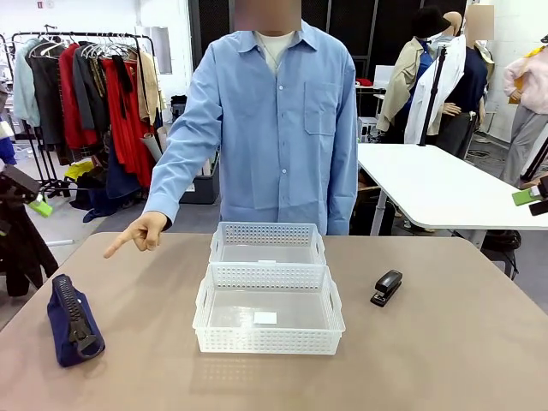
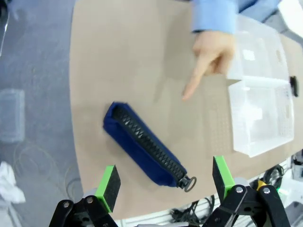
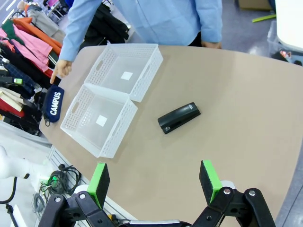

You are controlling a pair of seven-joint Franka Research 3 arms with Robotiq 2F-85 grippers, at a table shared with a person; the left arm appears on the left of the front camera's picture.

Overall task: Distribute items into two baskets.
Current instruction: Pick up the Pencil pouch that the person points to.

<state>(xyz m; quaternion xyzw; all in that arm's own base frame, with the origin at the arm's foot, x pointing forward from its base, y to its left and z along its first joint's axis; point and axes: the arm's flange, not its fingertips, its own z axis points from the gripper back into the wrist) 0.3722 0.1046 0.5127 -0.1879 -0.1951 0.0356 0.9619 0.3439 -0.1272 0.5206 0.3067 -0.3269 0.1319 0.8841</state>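
Clothes rack [image 1: 86, 81] at left, white table [image 1: 428, 184] right, perhaps floor cables [image 3: 61, 174].

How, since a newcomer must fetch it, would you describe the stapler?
On the tan table, two white baskets sit centrally. On their robot's-right side lies the stapler: small, black and rigid, unlike the soft navy pouch on the left.

I am looking across the desk [image 1: 454, 351]. Two baskets are sitting at its middle, the near basket [image 1: 268, 341] right in front of the far basket [image 1: 267, 233], their rims touching or nearly so. The pouch [image 1: 73, 321] is lying well to their left, near my edge. The stapler [image 1: 387, 287] is lying to the right of the near basket, apart from it. The person [image 1: 274, 128] is standing behind the far edge, a finger [image 1: 118, 247] pointing over the desk left of the far basket, beyond the pouch.
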